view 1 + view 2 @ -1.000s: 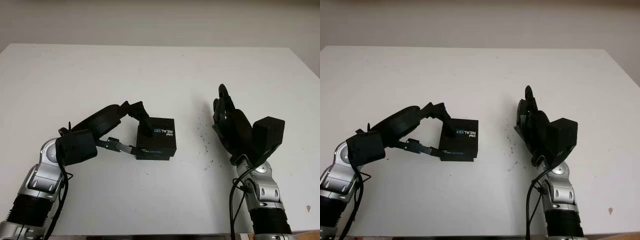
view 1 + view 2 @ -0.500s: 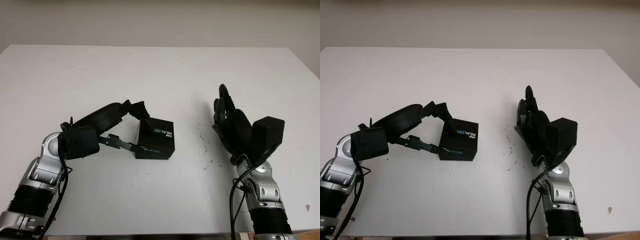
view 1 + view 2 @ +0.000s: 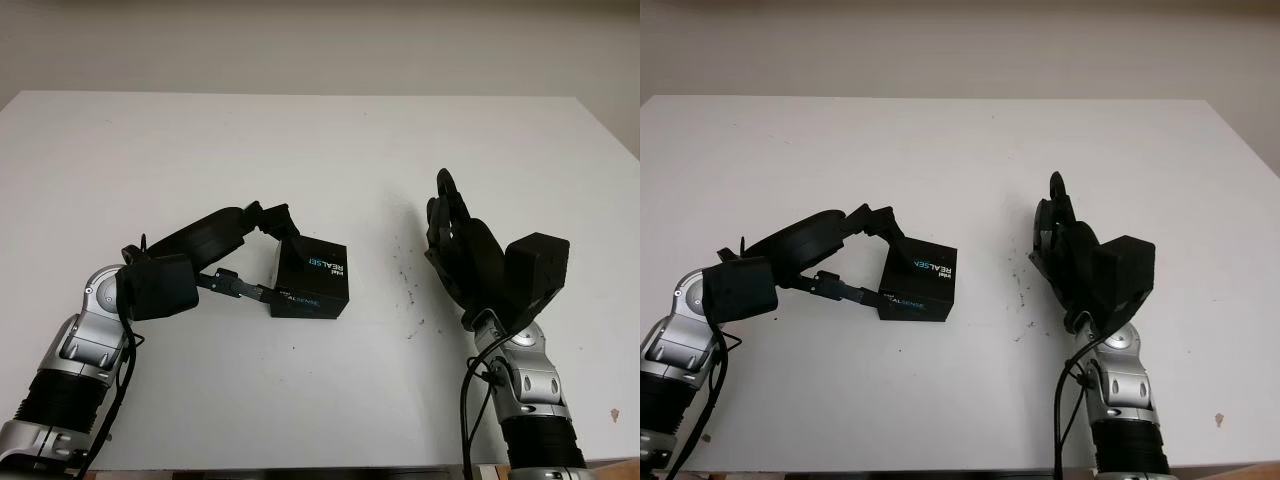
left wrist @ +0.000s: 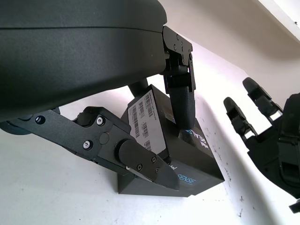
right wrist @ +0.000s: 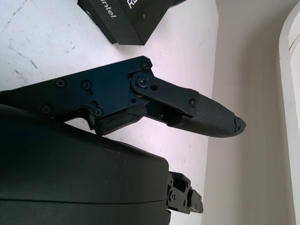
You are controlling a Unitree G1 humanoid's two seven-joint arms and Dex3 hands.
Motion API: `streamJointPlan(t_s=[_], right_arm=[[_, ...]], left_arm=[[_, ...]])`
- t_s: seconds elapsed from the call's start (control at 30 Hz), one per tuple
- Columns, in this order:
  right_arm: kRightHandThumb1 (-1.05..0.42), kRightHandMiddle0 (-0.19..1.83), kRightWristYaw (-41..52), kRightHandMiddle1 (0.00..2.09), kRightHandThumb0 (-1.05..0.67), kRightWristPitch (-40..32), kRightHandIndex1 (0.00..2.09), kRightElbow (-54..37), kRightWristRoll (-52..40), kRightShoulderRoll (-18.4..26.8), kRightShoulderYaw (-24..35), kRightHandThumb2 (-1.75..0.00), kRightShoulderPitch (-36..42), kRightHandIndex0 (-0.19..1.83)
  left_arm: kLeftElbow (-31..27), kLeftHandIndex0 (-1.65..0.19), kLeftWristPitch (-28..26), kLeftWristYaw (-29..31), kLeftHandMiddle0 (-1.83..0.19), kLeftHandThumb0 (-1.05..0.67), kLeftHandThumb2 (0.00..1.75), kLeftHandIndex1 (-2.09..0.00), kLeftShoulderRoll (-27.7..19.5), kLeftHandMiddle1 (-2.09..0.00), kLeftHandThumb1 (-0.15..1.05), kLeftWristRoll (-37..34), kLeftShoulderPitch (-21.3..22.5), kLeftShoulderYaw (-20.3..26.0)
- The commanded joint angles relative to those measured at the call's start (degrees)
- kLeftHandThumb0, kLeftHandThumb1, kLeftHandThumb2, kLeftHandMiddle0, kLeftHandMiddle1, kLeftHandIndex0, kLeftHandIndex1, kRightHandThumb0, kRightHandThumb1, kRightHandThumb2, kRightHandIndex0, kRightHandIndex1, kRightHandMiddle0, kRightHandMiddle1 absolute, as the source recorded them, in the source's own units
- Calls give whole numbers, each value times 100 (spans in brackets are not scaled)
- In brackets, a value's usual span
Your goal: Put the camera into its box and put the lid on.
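The left hand is seen at the near-left side of the box, which is taken as the landmark. One of its fingers is laid over the top edge of the box, and a lower one is pressed along the side facing the robot, so the box is pinched between them. The box appears slightly tilted in that grip, with its far-left corner raised; whether its base is wholly on the surface cannot be told.

The box is a small black carton with white and blue lettering on top and a barcode label on one side. The lid appears to be on already; what is inside is hidden, and a camera cannot be confirmed. No loose camera is seen beside the box.

It is judged to be light and stiff, with smooth printed faces that may slip under hard fingertips. A firm hold is best taken across two opposite side walls, low down, so that the lid is not pulled off or skewed. Pressure on the lid top alone could tip it.

Well to the right of the box, the right hand is held above the surface, open and holding nothing. Dark specks are scattered on the surface between it and the box.
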State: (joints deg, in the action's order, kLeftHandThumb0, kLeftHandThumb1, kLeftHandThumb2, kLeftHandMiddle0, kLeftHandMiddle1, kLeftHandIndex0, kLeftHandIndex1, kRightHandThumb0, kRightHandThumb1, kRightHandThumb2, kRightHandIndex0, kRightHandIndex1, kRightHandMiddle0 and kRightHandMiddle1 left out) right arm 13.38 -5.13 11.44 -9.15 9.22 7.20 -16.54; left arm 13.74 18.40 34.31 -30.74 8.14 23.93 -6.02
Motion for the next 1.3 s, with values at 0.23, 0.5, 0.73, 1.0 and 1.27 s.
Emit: streamJointPlan(t_s=[0.23, 0.5, 0.73, 1.0, 1.27], right_arm=[[-105, -19, 53, 0, -75, -9, 0, 40, -29, 107, 39, -77, -81, -19], [-105, -19, 115, 0, -74, -5, 0, 79, -61, 141, 61, -78, -116, -19], [-105, -19, 145, 0, -75, -22, 0, 77, -44, 185, 30, -78, -126, -19], [-105, -19, 145, 0, -74, -4, 0, 80, -53, 182, 36, -78, -120, -19], [-105, -19, 98, 0, -75, -7, 0, 38, -68, 163, 44, -76, -90, -19]], left_arm=[[-317, -13, -117, -398, -19, -18, 7, -156, -265, -162, 105, 303, -523, 129], [-653, -14, -166, -596, -18, -17, 7, -152, -392, -155, 105, 442, -879, 218], [-900, -13, -415, -692, -18, -17, 8, -147, -386, -150, 105, 514, -1135, 225], [-1100, -6, -700, -644, -11, -46, 18, -51, -784, -48, 105, 1708, -1035, -190], [-1423, 9, -1277, -252, 19, -70, 22, -4, -837, 0, 105, 2250, -942, -473]])
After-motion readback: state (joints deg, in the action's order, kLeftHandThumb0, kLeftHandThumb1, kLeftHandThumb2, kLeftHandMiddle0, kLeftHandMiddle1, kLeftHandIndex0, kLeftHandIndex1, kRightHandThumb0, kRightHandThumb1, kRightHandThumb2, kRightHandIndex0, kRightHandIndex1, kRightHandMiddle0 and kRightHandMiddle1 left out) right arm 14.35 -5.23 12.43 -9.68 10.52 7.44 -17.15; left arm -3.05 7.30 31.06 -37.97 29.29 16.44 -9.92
